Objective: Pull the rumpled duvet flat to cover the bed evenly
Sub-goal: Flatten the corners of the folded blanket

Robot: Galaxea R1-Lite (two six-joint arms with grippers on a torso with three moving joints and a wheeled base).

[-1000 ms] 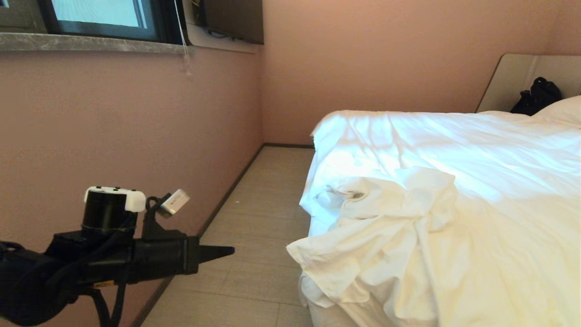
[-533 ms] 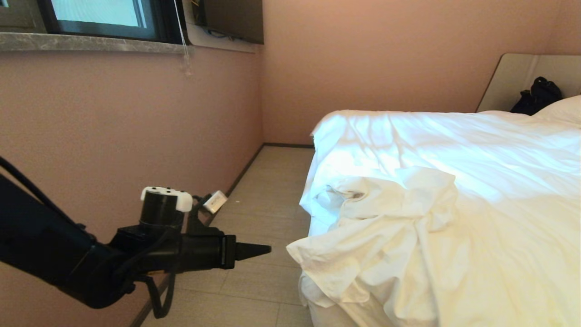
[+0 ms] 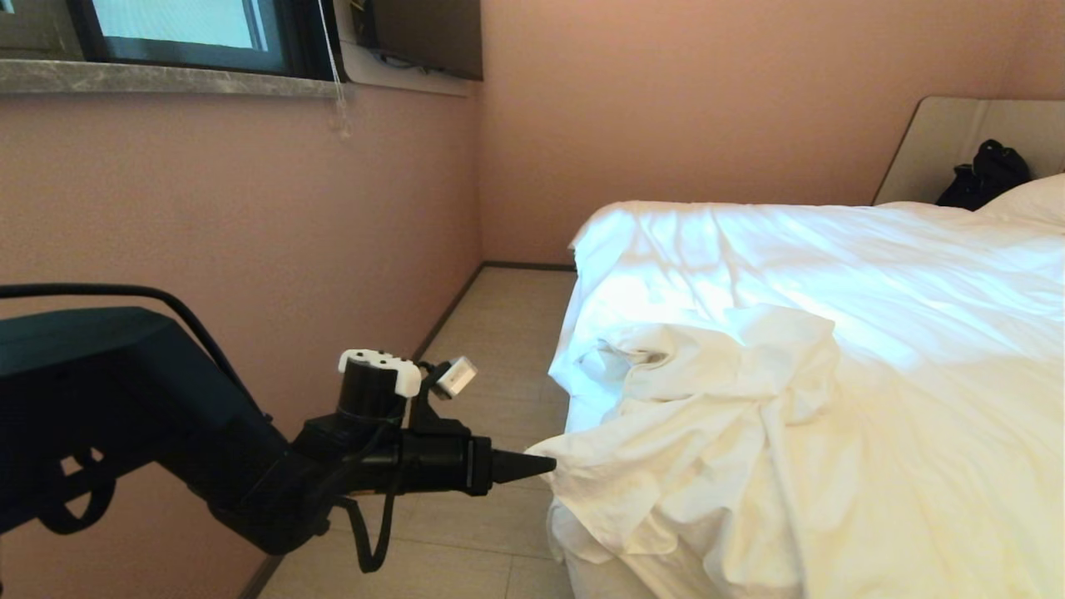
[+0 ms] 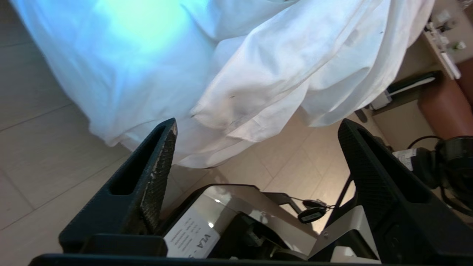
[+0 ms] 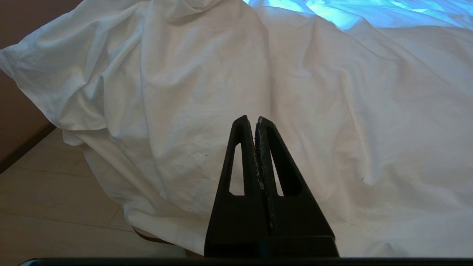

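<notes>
The white duvet (image 3: 749, 433) lies rumpled in a heap over the near left corner of the bed, whose beige headboard (image 3: 932, 141) shows at the far right. My left gripper (image 3: 541, 466) reaches level from the left, its tip right at the duvet's overhanging corner (image 3: 541, 456). In the left wrist view this gripper (image 4: 258, 123) is open wide, and the duvet's hanging fold (image 4: 251, 107) sits just ahead of the fingertips, with nothing between the pads. My right gripper (image 5: 255, 119) is shut and empty, pointing at the duvet (image 5: 207, 85) from in front.
A pink wall (image 3: 250, 249) with a window runs along the left, leaving a narrow strip of tiled floor (image 3: 491, 349) beside the bed. A black bag (image 3: 986, 175) and a pillow (image 3: 1032, 200) lie by the headboard. My base, with dangling keys (image 4: 312, 213), is below the left gripper.
My left arm has stretched to the right across the floor strip until its tip reached the duvet's corner. The duvet has kept its shape.
</notes>
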